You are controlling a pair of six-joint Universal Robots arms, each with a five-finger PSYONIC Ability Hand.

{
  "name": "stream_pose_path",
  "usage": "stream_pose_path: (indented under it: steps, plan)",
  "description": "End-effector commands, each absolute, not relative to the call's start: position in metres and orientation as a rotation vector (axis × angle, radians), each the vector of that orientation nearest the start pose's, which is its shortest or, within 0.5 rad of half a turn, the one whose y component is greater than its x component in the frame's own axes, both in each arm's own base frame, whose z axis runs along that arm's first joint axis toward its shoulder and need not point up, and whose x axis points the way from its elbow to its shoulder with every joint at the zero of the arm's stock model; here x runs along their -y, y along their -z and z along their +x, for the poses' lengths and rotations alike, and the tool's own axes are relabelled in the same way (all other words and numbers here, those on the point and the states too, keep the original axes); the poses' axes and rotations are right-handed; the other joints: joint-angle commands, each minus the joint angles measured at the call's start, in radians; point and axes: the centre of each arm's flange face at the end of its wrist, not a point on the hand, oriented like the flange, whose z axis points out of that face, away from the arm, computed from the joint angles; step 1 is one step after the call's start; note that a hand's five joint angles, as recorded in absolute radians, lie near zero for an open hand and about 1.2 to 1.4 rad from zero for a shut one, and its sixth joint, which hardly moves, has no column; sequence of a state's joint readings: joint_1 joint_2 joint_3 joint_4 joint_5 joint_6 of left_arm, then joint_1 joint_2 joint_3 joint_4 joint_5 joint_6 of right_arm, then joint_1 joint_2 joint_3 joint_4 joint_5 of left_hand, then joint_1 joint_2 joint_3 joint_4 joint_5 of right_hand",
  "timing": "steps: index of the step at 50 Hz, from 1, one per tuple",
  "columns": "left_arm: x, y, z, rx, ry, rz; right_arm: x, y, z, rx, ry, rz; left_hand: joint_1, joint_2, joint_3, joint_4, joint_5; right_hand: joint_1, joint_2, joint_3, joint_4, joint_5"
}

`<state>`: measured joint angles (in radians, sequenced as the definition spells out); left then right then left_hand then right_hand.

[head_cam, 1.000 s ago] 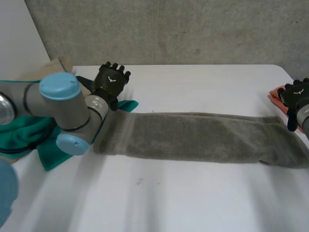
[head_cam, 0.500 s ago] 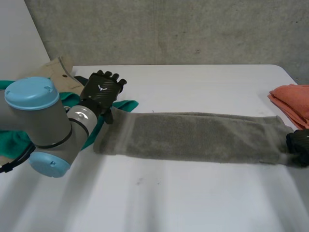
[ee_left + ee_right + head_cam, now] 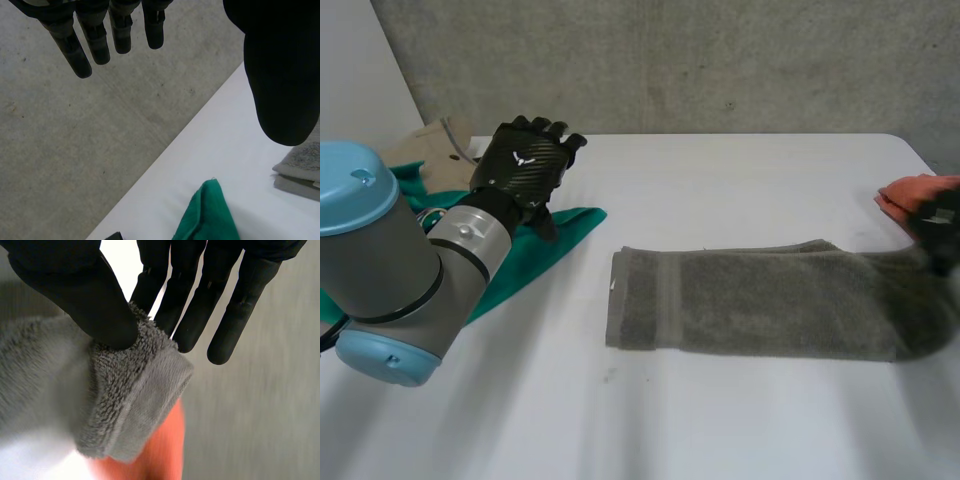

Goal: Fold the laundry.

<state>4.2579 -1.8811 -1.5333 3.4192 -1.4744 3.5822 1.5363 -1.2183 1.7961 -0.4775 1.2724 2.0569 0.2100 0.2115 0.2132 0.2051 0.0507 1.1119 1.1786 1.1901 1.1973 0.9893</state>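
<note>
**Towel (image 3: 770, 305) drawn rightward by one end**

The towel lies flat across the centre and right of the frame on the surface (image 3: 720, 420). Its left end now sits farther right than a second ago, clear of the green cloth (image 3: 560, 235). This is probably a straightening pull before the fold. The right hand (image 3: 945, 230), at the right edge, pinches the towel's end between thumb and straight fingers. The left hand (image 3: 525, 165), upper left, hangs with fingers spread, holding nothing.
</note>
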Motion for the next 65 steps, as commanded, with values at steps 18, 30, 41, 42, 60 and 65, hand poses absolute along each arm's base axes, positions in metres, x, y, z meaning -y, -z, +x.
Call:
stream_pose_path:
  steps: [18,30,41,42,60,65]
  plan:
    - [0.266,-0.225,-0.293,-2.032,2.249,1.119,0.219,-0.163,0.328,1.416,-2.192,1.676,-0.036,-0.037,-0.039,-0.031,-0.051,-0.937,-1.004,-1.016,-1.023,-0.989]
    - [0.242,-0.208,-0.338,-2.03,2.286,1.291,0.243,-0.158,0.235,2.411,-1.845,1.186,-0.036,-0.037,-0.039,-0.031,-0.051,-0.937,-1.004,-1.016,-1.023,-0.989]
    - [0.226,-0.198,-0.352,-2.047,2.28,1.375,0.273,-0.132,0.195,2.333,-1.655,1.069,-0.036,-0.037,-0.039,-0.031,-0.051,0.115,0.049,0.037,0.03,0.063]
    - [0.222,-0.198,-0.357,-2.047,2.296,1.396,0.274,-0.133,0.196,2.322,-1.666,1.067,-0.036,-0.037,-0.039,-0.031,-0.051,0.101,0.034,0.022,0.015,0.049]
    - [0.255,-0.132,-0.417,-2.197,2.251,1.138,0.251,-0.136,0.22,2.297,-1.727,1.161,-0.011,-0.013,-0.014,-0.006,-0.026,-0.018,-0.085,-0.096,-0.103,-0.07]
    - [0.271,-0.118,-0.389,-2.174,2.032,1.067,0.253,-0.137,0.22,2.272,-1.741,1.16,-0.02,-0.021,-0.023,-0.015,-0.035,0.284,0.218,0.206,0.199,0.232]
